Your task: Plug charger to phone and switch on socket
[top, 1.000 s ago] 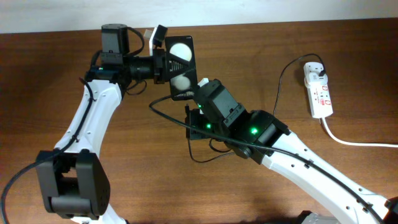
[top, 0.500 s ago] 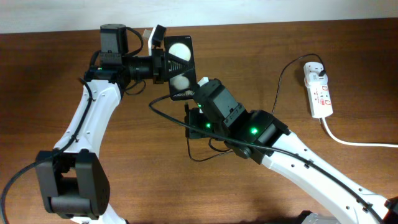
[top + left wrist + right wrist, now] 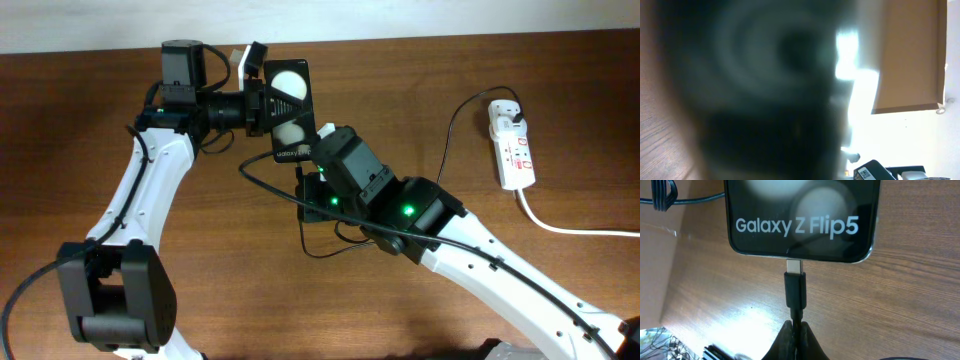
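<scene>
The phone [image 3: 286, 105] is held off the table, screen up, two white discs showing, with my left gripper [image 3: 256, 108] shut on its left side. In the right wrist view the phone [image 3: 800, 225] reads "Galaxy Z Flip5". The charger's plug [image 3: 794, 289] points straight at its bottom edge. The silver tip touches the port, with some metal showing. My right gripper [image 3: 795, 330] is shut on the black cable just behind the plug. The left wrist view is a dark blur. The socket [image 3: 514, 150] lies far right with its white adapter [image 3: 505, 118].
The charger's black cable [image 3: 452, 125] runs from the adapter under my right arm and loops on the wood [image 3: 262, 180] below the phone. A thick white cord [image 3: 570, 228] leaves the socket toward the right edge. The wooden table [image 3: 230, 260] ends at a white wall behind.
</scene>
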`<action>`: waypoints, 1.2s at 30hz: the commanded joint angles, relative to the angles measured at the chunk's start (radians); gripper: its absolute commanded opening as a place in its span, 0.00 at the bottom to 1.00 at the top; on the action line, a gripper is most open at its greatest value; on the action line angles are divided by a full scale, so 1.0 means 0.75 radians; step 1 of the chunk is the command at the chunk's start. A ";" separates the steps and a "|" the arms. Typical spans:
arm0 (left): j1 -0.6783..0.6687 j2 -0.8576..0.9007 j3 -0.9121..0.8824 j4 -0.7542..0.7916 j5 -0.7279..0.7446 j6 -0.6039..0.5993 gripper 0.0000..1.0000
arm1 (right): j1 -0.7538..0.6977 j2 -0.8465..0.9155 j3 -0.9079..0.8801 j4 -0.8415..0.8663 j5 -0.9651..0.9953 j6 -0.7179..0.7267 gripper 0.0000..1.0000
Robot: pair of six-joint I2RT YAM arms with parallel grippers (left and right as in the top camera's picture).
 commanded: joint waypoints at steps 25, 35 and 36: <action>0.003 -0.002 0.011 0.002 0.065 0.052 0.00 | -0.007 -0.003 0.019 0.010 -0.009 0.010 0.04; 0.003 -0.002 0.011 -0.027 0.074 -0.002 0.00 | -0.007 -0.003 0.019 0.009 -0.020 0.015 0.04; 0.003 -0.002 0.011 -0.027 0.074 -0.015 0.00 | -0.007 -0.003 0.019 0.009 -0.020 0.015 0.04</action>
